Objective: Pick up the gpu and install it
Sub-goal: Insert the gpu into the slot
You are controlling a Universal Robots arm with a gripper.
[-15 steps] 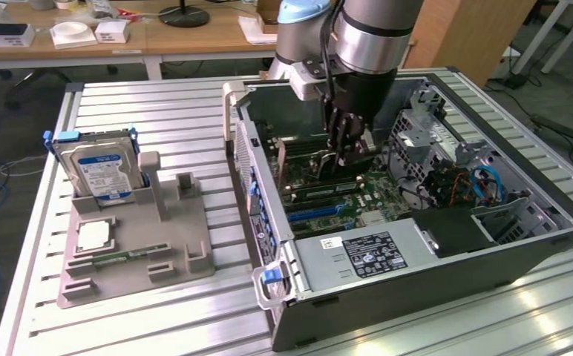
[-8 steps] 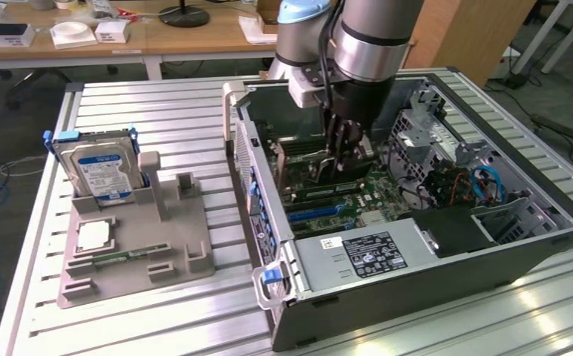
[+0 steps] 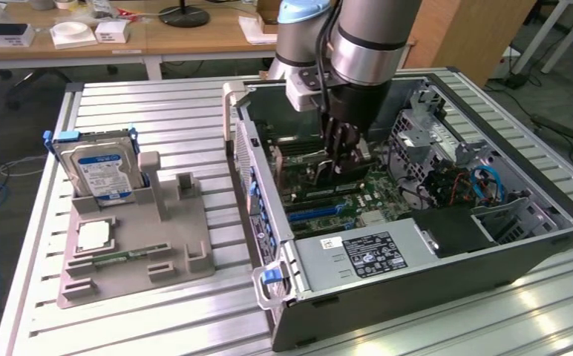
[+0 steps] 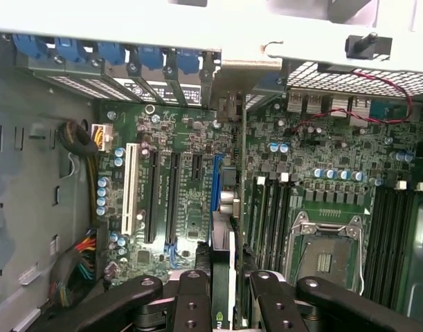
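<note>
I'm holding the gpu [image 4: 223, 277] edge-on between my fingers [image 4: 190, 304], gripper [image 3: 340, 154] clamped on it down inside the open computer case [image 3: 524, 245], just over the motherboard [image 4: 183, 187]. Pick-up step looks finished; I'm judging this as the install step, card being carried or lowered toward the expansion slots.

In the wrist view the card is showing as a thin vertical strip between the pads, green with a bit of logo near the grip, its silver end bracket [image 4: 225, 200] running ahead toward the rear slot covers [image 4: 128, 59] with the blue latches. So the long axis is lying roughly parallel to the slots, bracket end pointing at the back wall of the case, card standing on its edge with the connector edge facing the board. It's sitting just beside the blue slot [image 4: 215, 187], near the black long slots [image 4: 172, 200]; I can't tell if it's touching any slot yet.

My judgement: next move is calling for lining the card edge squarely over one slot, keeping it upright, bracket meeting its rear opening, then pressing straight down evenly.

Off to the exterior view's left, the hard drive [image 3: 99, 170] is standing in the grey parts holder [image 3: 138, 252], a memory stick [image 3: 118, 257] lying in it.
</note>
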